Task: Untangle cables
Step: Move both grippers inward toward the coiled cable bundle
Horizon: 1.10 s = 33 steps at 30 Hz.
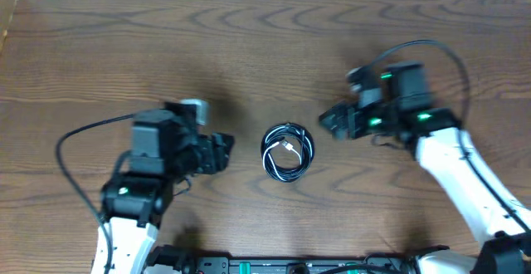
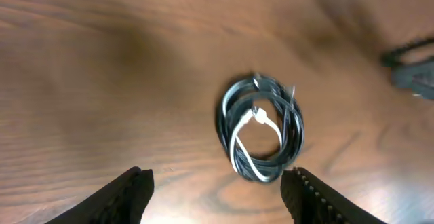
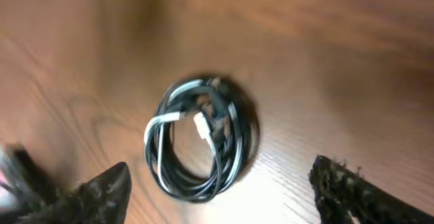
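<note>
The cables (image 1: 287, 151) lie in one round coil of black and white cords on the wooden table, a white plug end in the middle. My left gripper (image 1: 222, 152) is open and empty just left of the coil. My right gripper (image 1: 330, 123) is open and empty just right of it and slightly further back. In the left wrist view the coil (image 2: 261, 127) lies ahead of the open fingers (image 2: 215, 197). In the right wrist view the coil (image 3: 200, 137) lies ahead between the open fingers (image 3: 220, 190). Neither gripper touches the coil.
The wooden table (image 1: 265, 50) stretches out around the coil. Thick black arm cables loop beside the left arm (image 1: 70, 154) and over the right arm (image 1: 431, 50). The robot base rail (image 1: 290, 266) runs along the front edge.
</note>
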{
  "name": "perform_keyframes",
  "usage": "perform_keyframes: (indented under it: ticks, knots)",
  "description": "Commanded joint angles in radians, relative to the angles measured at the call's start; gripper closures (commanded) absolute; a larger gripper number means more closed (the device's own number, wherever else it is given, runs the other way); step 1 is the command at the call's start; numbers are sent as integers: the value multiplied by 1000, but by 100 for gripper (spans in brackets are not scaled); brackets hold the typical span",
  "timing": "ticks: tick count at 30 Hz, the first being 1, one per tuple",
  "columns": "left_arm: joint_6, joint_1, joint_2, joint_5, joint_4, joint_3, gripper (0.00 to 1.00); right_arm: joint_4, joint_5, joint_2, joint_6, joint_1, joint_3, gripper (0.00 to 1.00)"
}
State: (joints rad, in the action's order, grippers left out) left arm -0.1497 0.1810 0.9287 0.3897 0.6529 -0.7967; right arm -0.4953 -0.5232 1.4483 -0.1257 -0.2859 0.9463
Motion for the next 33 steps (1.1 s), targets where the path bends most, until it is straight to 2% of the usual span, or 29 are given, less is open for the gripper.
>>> perform_keyframes:
  ticks: [1,4,8,11,15,18,23,28,33]
  knots:
    - [21,136,53,-125,-4,-12,34,2,226,-4,52,-128,15,18]
    - [21,238,102,-195,-19,-12,34,5,404,-4,43,-204,15,22]
    - [21,294,149,-216,-79,-12,34,5,560,9,14,-234,13,33]
    - [23,294,156,-224,-115,-11,34,8,578,39,6,-232,11,35]
    - [109,293,167,-286,-127,-11,36,28,577,82,-40,-232,11,37]
    - [122,293,208,-338,-122,-11,44,62,578,84,-79,-232,11,37]
    - [122,294,322,-259,-130,-11,58,136,603,80,-186,-229,11,32]
    - [122,294,422,-154,-151,-11,62,175,603,80,-216,-226,11,32]
    - [122,294,448,-82,-154,-11,66,172,618,80,-217,-224,11,32]
